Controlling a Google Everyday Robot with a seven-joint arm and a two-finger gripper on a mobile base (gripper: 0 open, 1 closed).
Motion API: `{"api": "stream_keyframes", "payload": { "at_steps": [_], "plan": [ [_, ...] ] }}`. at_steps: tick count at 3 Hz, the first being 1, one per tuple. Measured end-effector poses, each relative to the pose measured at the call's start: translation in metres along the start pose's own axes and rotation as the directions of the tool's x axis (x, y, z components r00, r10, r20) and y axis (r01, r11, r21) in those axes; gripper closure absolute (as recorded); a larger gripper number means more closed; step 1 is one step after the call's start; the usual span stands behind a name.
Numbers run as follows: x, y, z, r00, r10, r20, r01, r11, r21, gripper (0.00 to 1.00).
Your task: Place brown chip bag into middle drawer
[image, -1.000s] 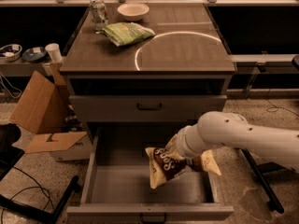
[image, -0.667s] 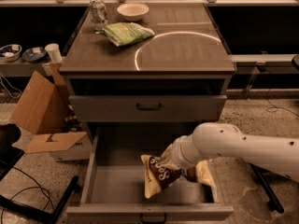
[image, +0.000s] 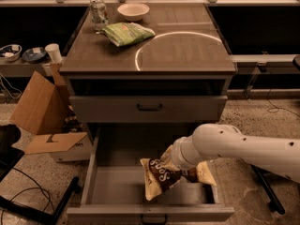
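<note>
The brown chip bag [image: 165, 176], dark brown with cream-yellow ends and white lettering, is tilted inside the open middle drawer [image: 117, 186], low over its grey floor at the right front. My gripper [image: 180, 168] reaches in from the right on a white arm and is opening at the bag's upper part. Its fingers are mostly hidden behind the bag and the wrist. Whether the bag's lower end touches the floor I cannot tell.
The cabinet top [image: 187, 55] holds a green chip bag [image: 127, 33], a white bowl [image: 133, 11] and a can [image: 98, 13]. A shut drawer front with black handle [image: 149, 108] sits above. An open cardboard box [image: 42, 111] stands at the left.
My arm has lowered and moved left, carrying the bag deeper into the drawer towards its front.
</note>
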State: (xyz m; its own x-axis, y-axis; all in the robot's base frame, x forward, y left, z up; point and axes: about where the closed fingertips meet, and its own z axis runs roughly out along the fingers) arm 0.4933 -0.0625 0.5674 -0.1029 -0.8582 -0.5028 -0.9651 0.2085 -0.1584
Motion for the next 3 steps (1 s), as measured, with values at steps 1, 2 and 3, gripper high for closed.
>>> {"api": "stream_keyframes", "payload": {
  "at_steps": [1, 2, 3],
  "plan": [
    [0.0000, 0.0000, 0.0000, 1.000, 0.000, 0.000, 0.000, 1.0000, 0.000, 0.28],
    [0.0000, 0.0000, 0.0000, 1.000, 0.000, 0.000, 0.000, 1.0000, 0.000, 0.05],
    [0.0000, 0.0000, 0.0000, 1.000, 0.000, 0.000, 0.000, 1.0000, 0.000, 0.00]
  ]
}}
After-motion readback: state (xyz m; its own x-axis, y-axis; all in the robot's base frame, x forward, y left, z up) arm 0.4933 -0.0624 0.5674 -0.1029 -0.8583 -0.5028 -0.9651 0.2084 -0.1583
